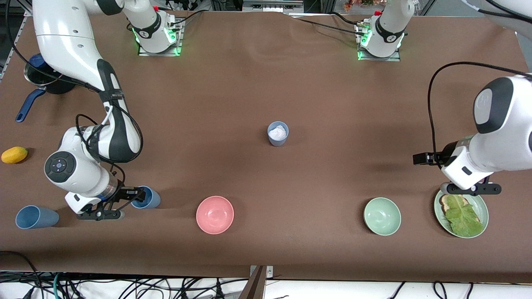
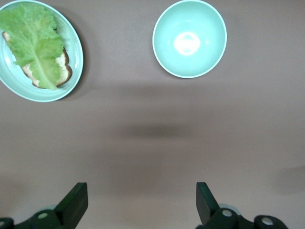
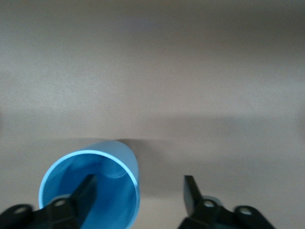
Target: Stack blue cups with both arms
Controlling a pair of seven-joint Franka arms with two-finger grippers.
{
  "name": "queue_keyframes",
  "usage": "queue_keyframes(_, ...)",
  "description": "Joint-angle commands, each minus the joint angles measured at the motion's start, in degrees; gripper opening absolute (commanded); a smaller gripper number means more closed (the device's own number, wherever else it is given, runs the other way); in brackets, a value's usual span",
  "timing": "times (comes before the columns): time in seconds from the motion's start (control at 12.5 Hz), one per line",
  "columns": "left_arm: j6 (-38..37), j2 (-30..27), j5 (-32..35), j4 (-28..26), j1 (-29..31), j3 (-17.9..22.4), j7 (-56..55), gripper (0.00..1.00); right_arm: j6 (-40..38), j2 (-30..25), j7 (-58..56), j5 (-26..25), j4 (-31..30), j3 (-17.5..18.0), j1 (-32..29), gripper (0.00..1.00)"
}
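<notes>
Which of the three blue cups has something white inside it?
The grey-blue cup standing alone mid-table: white material fills it. The two other blue cups, one at the right pincer and one lying nearby, show none.

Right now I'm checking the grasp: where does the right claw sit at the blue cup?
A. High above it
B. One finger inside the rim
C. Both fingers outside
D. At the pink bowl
B: the right claw straddles the blue cup wall, one finger inside the rim.
</notes>
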Motion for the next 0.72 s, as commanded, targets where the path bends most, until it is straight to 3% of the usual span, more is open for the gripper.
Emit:
queue_keyframes(0.0, 0.1, -4.5, -3.1, -4.2, -5.1, 6.1, 1.7, 1.0, -1.4, 0.7, -0.7, 0.5, 1.4, 0.1, -0.1, 0.38)
queue_keyframes(0.08, 0.0, -5.8, -3.2, -5.8, -7.2, 8.1, 1.9, 1.0, -1.5, 0.6, -0.6, 0.6, 1.0, 0.1, 0.1, 0.21)
queue_keyframes(0.24, -3.6, -6.4, -3.3, -4.4, -7.2, 8.2, 2.0, 1.0, -1.5, 0.6, -0.5, 0.9, 0.5, 0.8, 0.0, 0.04)
queue_keyframes(0.48, -3.3, -8.6, -6.3, -7.2, -5.5, 8.2, 3.4, 1.0, -1.4, 0.5, -0.2, 1.0, -0.1, 0.9, 0.2, 0.0)
queue_keyframes(0.64, 3.8, -17.1, -7.0, -18.2, -5.3, 8.2, 6.2, 1.0, -1.6, 0.0, -0.5, 1.9, 0.4, 1.8, 0.4, 0.0)
